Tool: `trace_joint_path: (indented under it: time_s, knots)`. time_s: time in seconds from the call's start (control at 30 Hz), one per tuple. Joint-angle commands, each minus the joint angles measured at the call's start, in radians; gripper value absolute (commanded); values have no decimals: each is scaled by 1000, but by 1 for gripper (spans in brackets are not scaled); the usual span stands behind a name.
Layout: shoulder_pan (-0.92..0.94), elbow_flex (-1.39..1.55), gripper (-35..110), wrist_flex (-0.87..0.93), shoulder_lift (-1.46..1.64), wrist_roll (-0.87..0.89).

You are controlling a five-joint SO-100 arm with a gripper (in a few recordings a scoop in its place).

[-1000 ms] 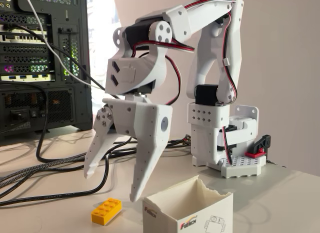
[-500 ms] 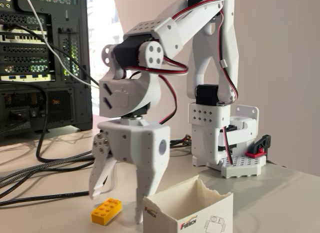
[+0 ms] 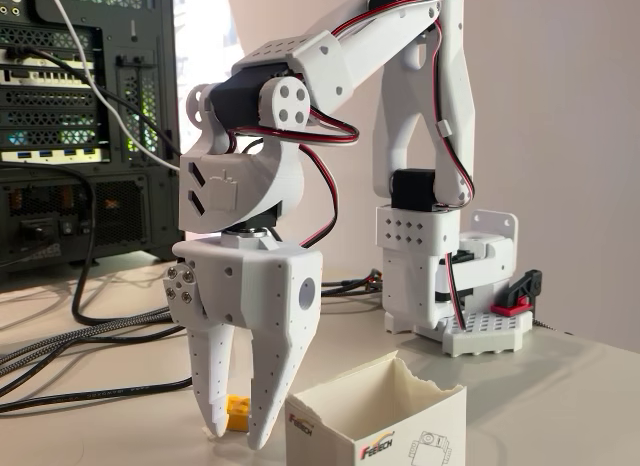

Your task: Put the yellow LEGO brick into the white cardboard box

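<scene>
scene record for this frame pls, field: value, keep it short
gripper: white two-finger gripper, fingers down at the table, straddling the brick
brick: small yellow plastic LEGO brick, on the table between the fingers, mostly hidden
grasp: cannot tell if closed on it
box: white cardboard box with torn top edge, open, right of the gripper
background: black computer tower, dark cables

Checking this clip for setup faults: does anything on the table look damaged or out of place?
The white cardboard box has a torn, jagged top rim, though it stands upright and open. The gripper straddles the yellow LEGO brick on the table. Nothing else stands out.
</scene>
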Motion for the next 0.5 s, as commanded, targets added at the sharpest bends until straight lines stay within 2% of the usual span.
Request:
trace_joint_path:
  time_s: [0.0,0.27,0.47]
  knots:
    - [-5,-83,9,14,28,3]
    - [8,-160,22,81,101,-71]
    - [55,-258,27,238,189,-330]
